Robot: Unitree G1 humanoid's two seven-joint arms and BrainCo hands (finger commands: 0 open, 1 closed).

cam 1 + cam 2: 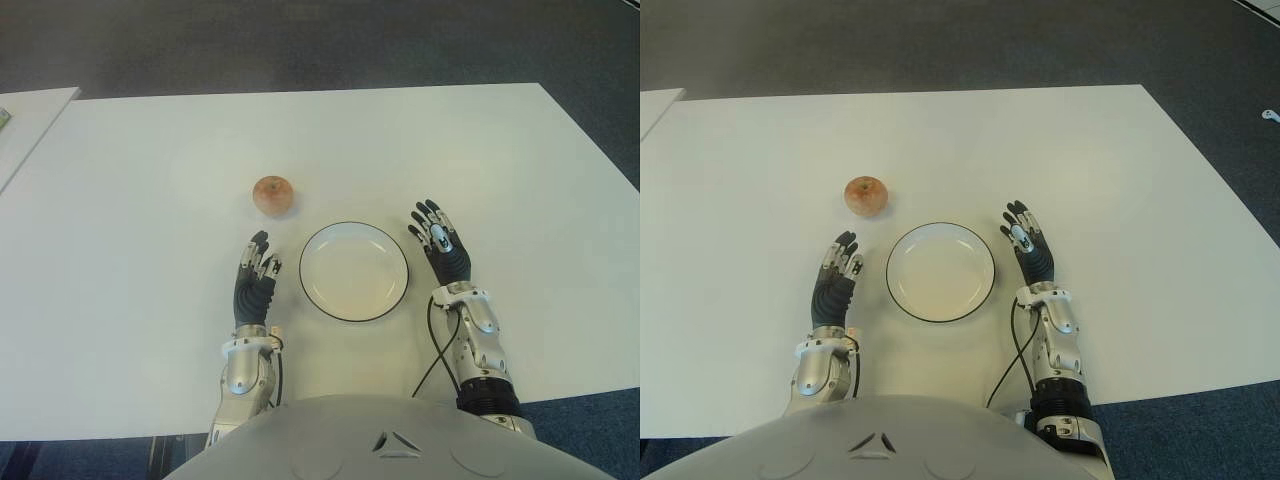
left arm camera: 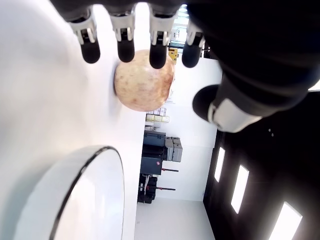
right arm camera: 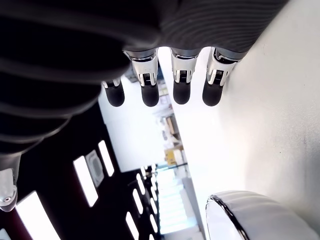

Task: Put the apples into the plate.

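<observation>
No readable writing, brand or label showed on anything in view.

The plate (image 1: 354, 271) was round and shallow, white with a thin dark line around its rim, and it held nothing. It sat on the bench (image 1: 130, 250), a broad, smooth, matte white surface, close to the robot's body and between its two hands.

The single apple (image 1: 273, 194) lay on the bare bench beyond the plate and to its left, near the plate's rim but not touching it. It was roundish, with a pale reddish-orange, mottled skin and a small dimple at the top. In the left wrist view its surface looked speckled and slightly blotchy.

The left hand (image 1: 255, 280) showed just left of the plate, on the robot's side of the apple. Its fingers (image 2: 125, 47) were dark with metallic joints, stretched out straight and slightly apart, pointing towards the apple without touching it, and it held nothing. The thumb stood off to one side.

The right hand (image 1: 441, 246) showed just right of the plate, also with its dark fingers (image 3: 181, 92) extended and loosely spread, holding nothing. A black cable (image 1: 432, 360) ran alongside its silver forearm.

A second white surface (image 1: 25, 120) edged into view at the far left, and a dark grey floor (image 1: 320, 40) lay beyond the bench.
</observation>
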